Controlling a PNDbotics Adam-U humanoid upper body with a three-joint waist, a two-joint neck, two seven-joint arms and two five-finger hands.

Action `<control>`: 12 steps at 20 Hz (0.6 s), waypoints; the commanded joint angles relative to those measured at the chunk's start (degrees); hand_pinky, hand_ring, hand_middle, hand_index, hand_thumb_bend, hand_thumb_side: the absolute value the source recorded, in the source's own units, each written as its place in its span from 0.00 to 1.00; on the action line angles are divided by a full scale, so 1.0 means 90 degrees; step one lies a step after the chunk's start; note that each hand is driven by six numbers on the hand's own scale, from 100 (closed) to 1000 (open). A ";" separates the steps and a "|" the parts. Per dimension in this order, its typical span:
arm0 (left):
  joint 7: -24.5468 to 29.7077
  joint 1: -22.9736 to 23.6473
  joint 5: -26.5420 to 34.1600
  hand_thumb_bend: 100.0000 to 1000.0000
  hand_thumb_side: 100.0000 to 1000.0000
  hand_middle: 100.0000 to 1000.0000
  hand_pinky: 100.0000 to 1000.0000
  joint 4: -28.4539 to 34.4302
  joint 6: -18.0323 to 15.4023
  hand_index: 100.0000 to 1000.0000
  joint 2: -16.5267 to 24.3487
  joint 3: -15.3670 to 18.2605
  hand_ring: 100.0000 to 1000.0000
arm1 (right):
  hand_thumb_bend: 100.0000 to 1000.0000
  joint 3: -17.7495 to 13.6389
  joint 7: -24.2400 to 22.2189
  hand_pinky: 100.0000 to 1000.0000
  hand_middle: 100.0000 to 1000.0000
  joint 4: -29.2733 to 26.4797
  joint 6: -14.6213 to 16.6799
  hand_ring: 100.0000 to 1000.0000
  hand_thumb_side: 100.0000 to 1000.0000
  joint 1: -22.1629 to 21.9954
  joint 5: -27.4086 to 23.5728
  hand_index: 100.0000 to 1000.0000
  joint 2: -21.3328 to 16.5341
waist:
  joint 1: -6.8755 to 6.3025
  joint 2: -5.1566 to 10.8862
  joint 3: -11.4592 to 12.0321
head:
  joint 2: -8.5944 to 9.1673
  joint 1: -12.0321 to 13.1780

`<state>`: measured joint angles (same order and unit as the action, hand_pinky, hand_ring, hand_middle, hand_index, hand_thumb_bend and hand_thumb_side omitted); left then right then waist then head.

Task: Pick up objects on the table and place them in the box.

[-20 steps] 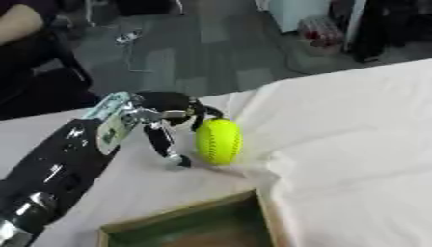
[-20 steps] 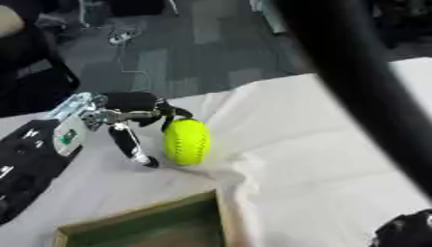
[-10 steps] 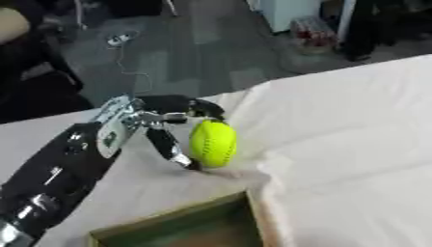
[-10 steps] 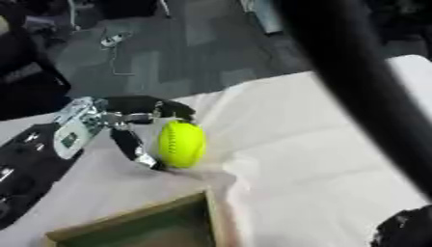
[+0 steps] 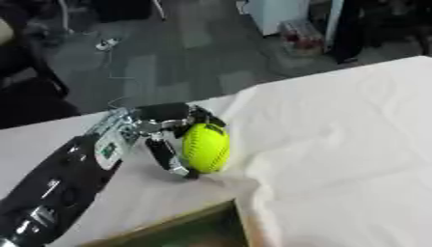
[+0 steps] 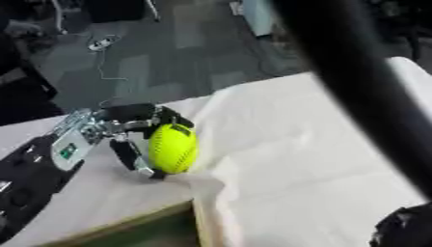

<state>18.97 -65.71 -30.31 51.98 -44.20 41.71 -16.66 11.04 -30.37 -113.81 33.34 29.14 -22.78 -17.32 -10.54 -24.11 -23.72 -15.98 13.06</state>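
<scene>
Fingers [image 5: 168,157] of my left hand [image 5: 156,128] are curled round the yellow-green ball [image 5: 205,147]: some arch over its top from the far side, another runs down its left flank to the cloth beneath it. So I am gripping the ball, which sits against the hand's right side, its lower end at or just above the white tablecloth [image 5: 337,144]; I cannot tell whether it still touches.

Just right of the ball the cloth is rucked into a fold [image 5: 245,183] that runs toward me. Near me, below the ball and mostly left of it, lies the wooden rim of the box [image 5: 182,221], its dark green inside showing at the bottom edge. Beyond the hand the table's far edge [image 5: 236,94] is close, with grey floor behind it. To the right the cloth spreads wide and smooth.

My right arm [image 6: 354,82] crosses the right eye view as a dark bar, with a dark part of it in the lower right corner; that hand's fingers I cannot tell.
</scene>
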 commanded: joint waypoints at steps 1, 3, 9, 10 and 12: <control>0.0458 -0.0016 -0.0103 0.00 0.30 0.14 0.00 0.0068 -0.0863 0.40 0.0240 0.0082 0.00 | 0.00 -0.0047 -0.0467 0.00 0.45 -0.0087 0.0490 0.31 0.93 -0.0051 -0.0033 0.58 -0.0169 | 0.0048 0.0245 0.0073 | 0.0004 0.0045; 0.0247 0.0048 -0.0119 0.00 0.30 0.13 0.00 0.0105 -0.0863 0.39 0.0301 0.0072 0.00 | 0.00 -0.0038 -0.0487 0.00 0.45 -0.0087 0.0523 0.31 0.93 -0.0129 -0.0036 0.58 -0.0238 | 0.0067 0.0319 0.0159 | -0.0028 0.0058; -0.0144 0.0329 0.0210 0.00 0.28 0.12 0.00 0.0340 -0.0863 0.38 0.0535 0.0023 0.00 | 0.00 0.0018 -0.0599 0.00 0.45 -0.0087 0.0639 0.31 0.93 -0.0448 -0.0031 0.57 -0.0423 | 0.0193 0.0613 0.0436 | -0.0242 0.0064; -0.0175 0.0377 0.0297 0.00 0.27 0.12 0.00 0.0412 -0.0863 0.38 0.0579 0.0005 0.00 | 0.00 0.0008 -0.0611 0.00 0.45 -0.0087 0.0675 0.31 0.93 -0.0503 -0.0026 0.57 -0.0467 | 0.0215 0.0676 0.0480 | -0.0295 0.0051; -0.0226 0.0450 0.0492 0.00 0.27 0.12 0.00 0.0565 -0.0863 0.38 0.0664 -0.0022 0.00 | 0.00 0.0024 -0.0647 0.00 0.44 -0.0087 0.0743 0.31 0.93 -0.0621 -0.0057 0.56 -0.0550 | 0.0260 0.0811 0.0566 | -0.0458 0.0033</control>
<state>14.35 -60.91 -27.25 55.48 -48.82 44.86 -17.05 11.29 -30.10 -113.82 33.61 23.40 -23.05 -21.01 -8.64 -17.79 -18.51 -19.70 13.19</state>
